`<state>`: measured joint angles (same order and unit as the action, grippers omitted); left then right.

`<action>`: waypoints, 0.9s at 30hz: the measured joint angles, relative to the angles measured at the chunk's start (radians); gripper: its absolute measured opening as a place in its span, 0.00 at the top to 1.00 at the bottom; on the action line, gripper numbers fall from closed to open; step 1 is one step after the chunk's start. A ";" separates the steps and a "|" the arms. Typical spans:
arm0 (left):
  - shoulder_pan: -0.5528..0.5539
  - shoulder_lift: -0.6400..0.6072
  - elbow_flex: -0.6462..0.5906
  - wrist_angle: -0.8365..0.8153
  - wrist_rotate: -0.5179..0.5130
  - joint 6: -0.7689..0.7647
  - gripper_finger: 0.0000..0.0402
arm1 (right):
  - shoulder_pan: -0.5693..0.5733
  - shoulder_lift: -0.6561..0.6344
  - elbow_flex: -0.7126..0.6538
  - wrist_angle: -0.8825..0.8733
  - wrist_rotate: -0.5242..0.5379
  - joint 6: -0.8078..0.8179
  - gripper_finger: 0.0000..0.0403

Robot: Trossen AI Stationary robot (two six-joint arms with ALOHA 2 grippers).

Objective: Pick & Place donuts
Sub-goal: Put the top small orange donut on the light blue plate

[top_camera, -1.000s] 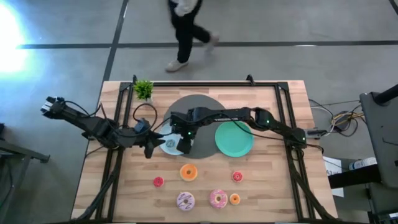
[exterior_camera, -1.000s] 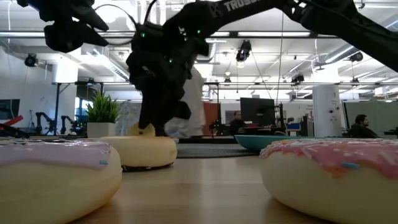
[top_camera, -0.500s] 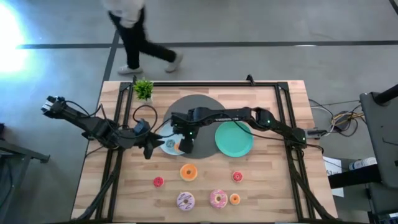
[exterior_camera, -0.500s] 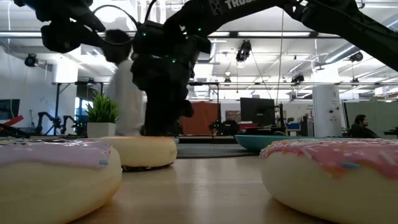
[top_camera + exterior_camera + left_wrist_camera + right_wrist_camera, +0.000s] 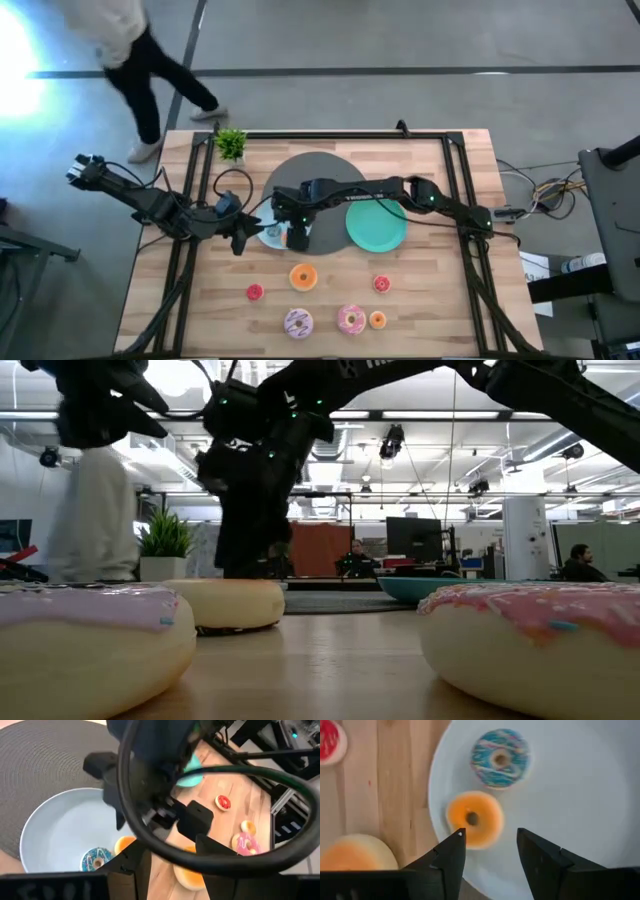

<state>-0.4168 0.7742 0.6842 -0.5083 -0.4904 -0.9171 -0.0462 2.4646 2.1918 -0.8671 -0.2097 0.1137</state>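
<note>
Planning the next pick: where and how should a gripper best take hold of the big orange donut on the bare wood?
The big orange donut lies flat, ring up, clear of neighbours. Probably come straight down and pinch across the ring's outer edges.

The blue plate is crowded: the right gripper hangs over its near edge with fingers apart, and the left gripper sits just beside its other edge. On the plate lie an orange donut and a blue donut, close together; the far part is bare. Behind the plate the grey disc is flat. The green plate lies partly under the right arm.
</note>
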 joint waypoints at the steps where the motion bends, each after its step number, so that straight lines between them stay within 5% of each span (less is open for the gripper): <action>1: 0.000 0.000 0.000 -0.005 0.000 0.000 0.68 | 0.007 0.005 -0.001 0.018 0.002 -0.021 0.58; 7: -0.001 0.000 0.000 -0.015 0.001 0.000 0.68 | 0.029 0.005 -0.006 0.058 0.173 -0.101 0.62; 14: 0.000 0.000 0.000 -0.038 0.000 0.000 0.68 | 0.032 0.005 -0.054 0.072 0.097 -0.086 0.66; 27: 0.000 0.000 -0.002 -0.051 -0.001 -0.001 0.68 | 0.037 0.005 -0.103 0.165 0.131 -0.041 0.78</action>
<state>-0.4171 0.7742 0.6827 -0.5593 -0.4919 -0.9184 -0.0090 2.4695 2.0892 -0.7023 -0.0789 0.0727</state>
